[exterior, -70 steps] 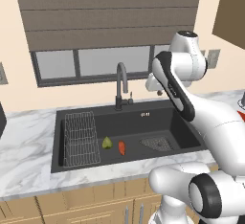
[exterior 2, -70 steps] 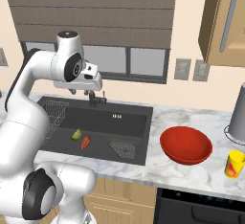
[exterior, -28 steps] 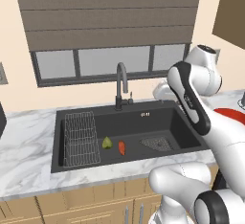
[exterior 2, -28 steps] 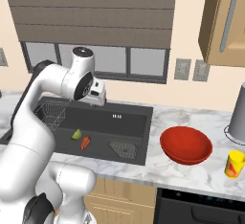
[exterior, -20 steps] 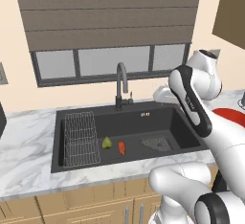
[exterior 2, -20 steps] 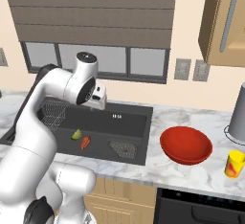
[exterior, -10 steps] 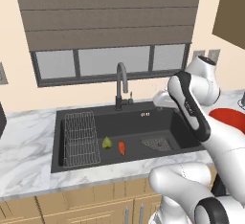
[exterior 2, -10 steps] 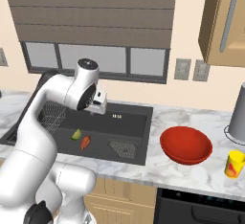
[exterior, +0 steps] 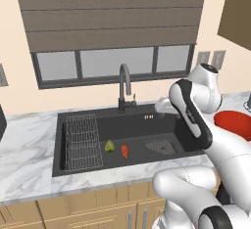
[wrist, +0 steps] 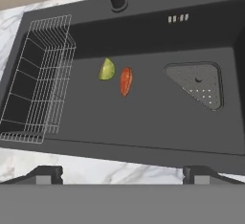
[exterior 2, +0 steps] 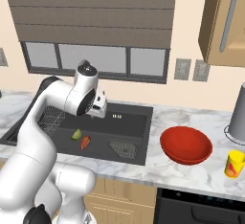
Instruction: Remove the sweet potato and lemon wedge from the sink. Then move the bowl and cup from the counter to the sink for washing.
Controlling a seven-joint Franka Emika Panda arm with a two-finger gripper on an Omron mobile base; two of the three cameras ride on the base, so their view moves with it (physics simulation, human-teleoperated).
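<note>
My two-finger gripper (wrist: 122, 174) hung wide open, empty. Beyond it, in the dark-grey basin (wrist: 158, 122), lay the small orange-red sweet potato (wrist: 126, 81), probably firm and light, best pinched across its middle, beside the yellow-green lemon wedge (wrist: 107, 69).

I'm looking at a rendered home kitchen. A dark-grey rectangular sink (exterior: 132, 140) with a dark arched faucet (exterior: 124, 88) behind it is set into a white marble bench (exterior 2: 186, 170). Above the sink a window (exterior: 117, 64) sits under a brown slatted blind (exterior: 112, 12). Right of the sink hangs a wooden wall cupboard (exterior 2: 225, 22); below the bench run wooden cabinet doors (exterior: 73, 208).
</note>
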